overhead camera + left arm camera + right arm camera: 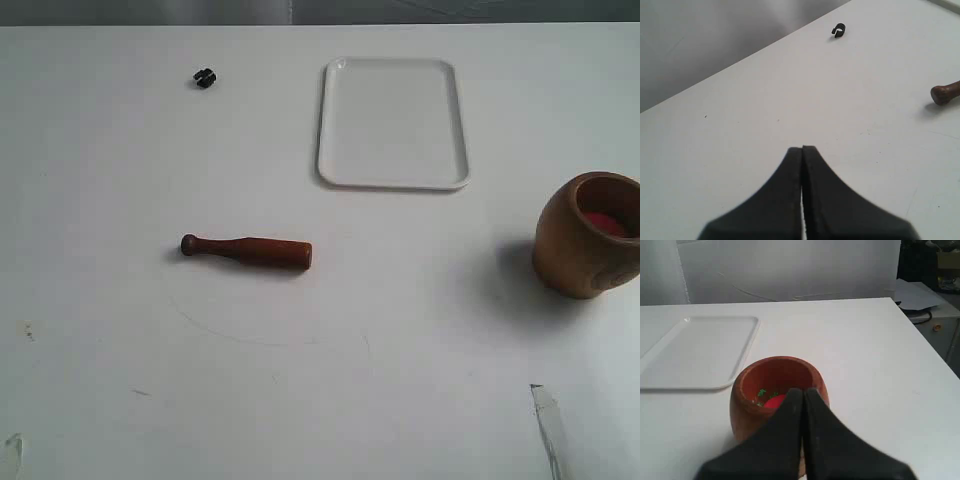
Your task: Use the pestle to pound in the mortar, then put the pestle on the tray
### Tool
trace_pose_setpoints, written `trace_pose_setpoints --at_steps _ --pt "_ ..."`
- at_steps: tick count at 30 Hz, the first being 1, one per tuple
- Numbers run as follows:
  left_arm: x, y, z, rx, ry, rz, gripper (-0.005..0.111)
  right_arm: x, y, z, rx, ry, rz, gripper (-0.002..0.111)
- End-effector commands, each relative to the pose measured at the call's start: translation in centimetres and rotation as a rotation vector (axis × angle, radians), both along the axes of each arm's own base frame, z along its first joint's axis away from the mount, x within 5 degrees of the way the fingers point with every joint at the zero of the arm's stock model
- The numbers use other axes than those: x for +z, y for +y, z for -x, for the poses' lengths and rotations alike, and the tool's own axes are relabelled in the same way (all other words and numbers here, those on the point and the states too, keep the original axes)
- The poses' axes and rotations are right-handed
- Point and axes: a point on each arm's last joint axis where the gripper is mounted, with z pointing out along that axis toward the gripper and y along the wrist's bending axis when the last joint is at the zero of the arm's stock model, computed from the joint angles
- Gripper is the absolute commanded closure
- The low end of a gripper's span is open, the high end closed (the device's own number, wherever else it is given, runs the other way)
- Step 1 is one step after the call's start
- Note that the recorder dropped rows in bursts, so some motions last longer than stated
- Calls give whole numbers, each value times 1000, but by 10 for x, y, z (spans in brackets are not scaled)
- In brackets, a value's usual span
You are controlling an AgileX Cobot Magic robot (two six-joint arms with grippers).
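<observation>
The pestle lies flat on the white table, left of centre, dark knob to the left; its knob end shows at the edge of the left wrist view. The mortar stands upright at the right edge, red and green bits inside. The white tray lies at the back centre, bare, and shows beside the mortar in the right wrist view. My left gripper is shut and holds nothing, well short of the pestle. My right gripper is shut, empty, just before the mortar.
A tiny black object sits at the back left, also in the left wrist view. A thin transparent strip lies near the front right. The table's right edge drops off beyond the mortar.
</observation>
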Motion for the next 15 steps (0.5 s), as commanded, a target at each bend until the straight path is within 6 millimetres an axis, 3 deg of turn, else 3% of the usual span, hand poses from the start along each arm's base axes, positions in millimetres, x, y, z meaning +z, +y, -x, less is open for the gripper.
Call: trace_pose_setpoints --at_steps 1,6,8,11,15 --pt "0 -1 0 -6 -4 15 107 0 0 0 2 -5 -1 108" --pt "0 -1 0 -6 -4 15 107 5 -2 -1 -8 -70 78 108" --pt "0 -1 0 -6 -4 15 107 14 -3 -2 -20 -174 90 108" --pt "0 -1 0 -6 -4 15 107 33 -5 -2 -61 -362 -147 108" --pt "0 -1 0 -6 -4 15 107 48 -10 1 -105 -523 -256 108"
